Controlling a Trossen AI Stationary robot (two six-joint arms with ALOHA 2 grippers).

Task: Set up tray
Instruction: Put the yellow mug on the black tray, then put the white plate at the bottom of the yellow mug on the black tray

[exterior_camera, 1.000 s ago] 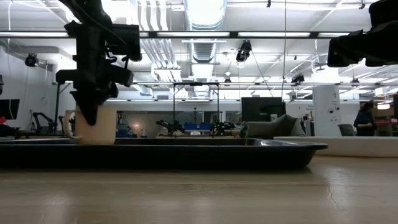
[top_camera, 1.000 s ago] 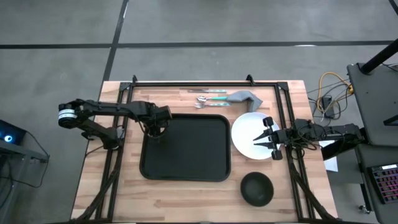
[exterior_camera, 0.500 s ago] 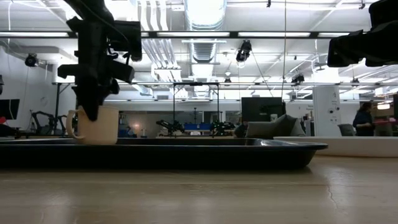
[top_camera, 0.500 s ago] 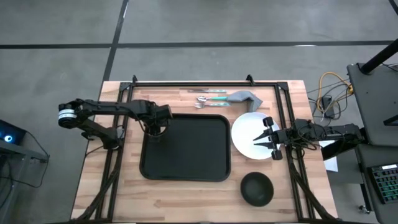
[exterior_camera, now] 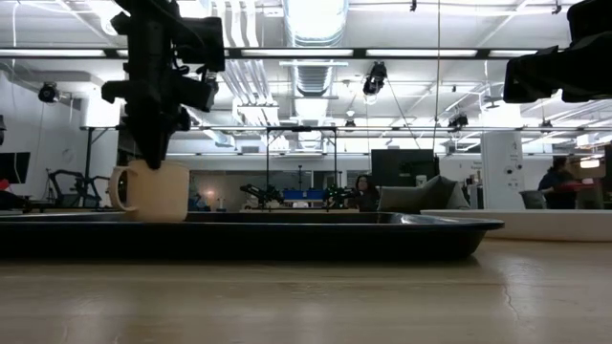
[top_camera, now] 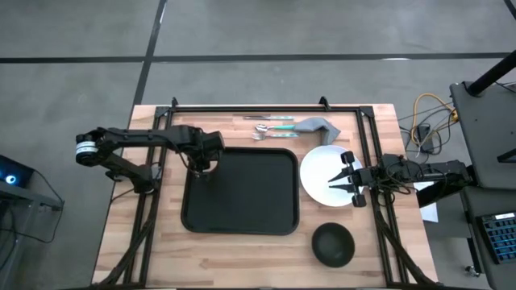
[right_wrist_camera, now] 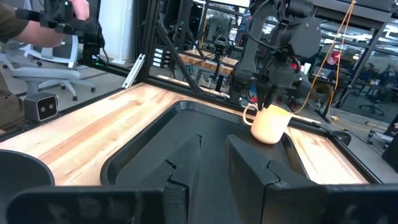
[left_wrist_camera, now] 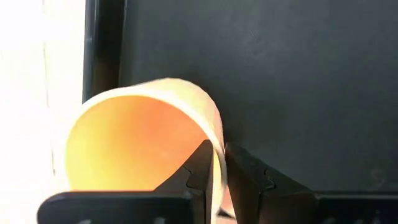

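Robotics lab: exposed ceiling ducts [exterior_camera: 308,38], other robot rigs [exterior_camera: 301,162].

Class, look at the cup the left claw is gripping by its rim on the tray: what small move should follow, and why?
Probably open the left claw and lift clear. The cup appears upright with its base on the tray, near the tray's far left corner, so it looks placed. The right claw waits by the plate.
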